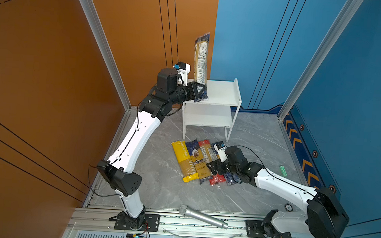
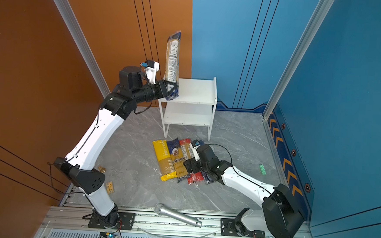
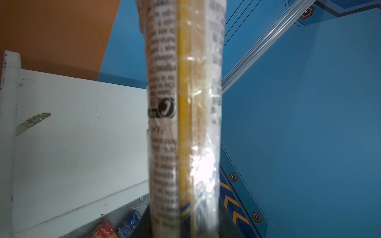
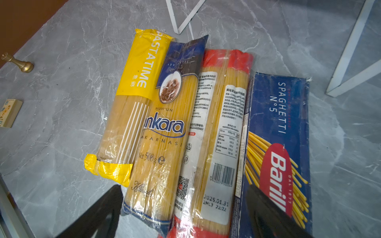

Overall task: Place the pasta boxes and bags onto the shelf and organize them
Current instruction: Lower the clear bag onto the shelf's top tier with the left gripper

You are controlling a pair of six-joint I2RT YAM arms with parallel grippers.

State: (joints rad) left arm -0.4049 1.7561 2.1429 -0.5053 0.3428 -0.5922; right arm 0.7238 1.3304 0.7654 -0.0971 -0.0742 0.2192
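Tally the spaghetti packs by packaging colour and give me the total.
Yellow: 1, the Pastatime bag
Dark blue: 2, the Ankara bag and the Barilla box
Red-ended: 1, the red-ended bag
Clear with dark-blue ends: 1, the clear bag
Total: 5

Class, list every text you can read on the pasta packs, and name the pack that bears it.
"PASTATIME": yellow pack
"NUH'UN", "Ankara", "Net 500 g": dark-blue bag
"2025.01.31": red-ended pack
"SPAGHETTI N°5", "Barill", cut off: blue box
Raised clear pack: print too blurred to read.
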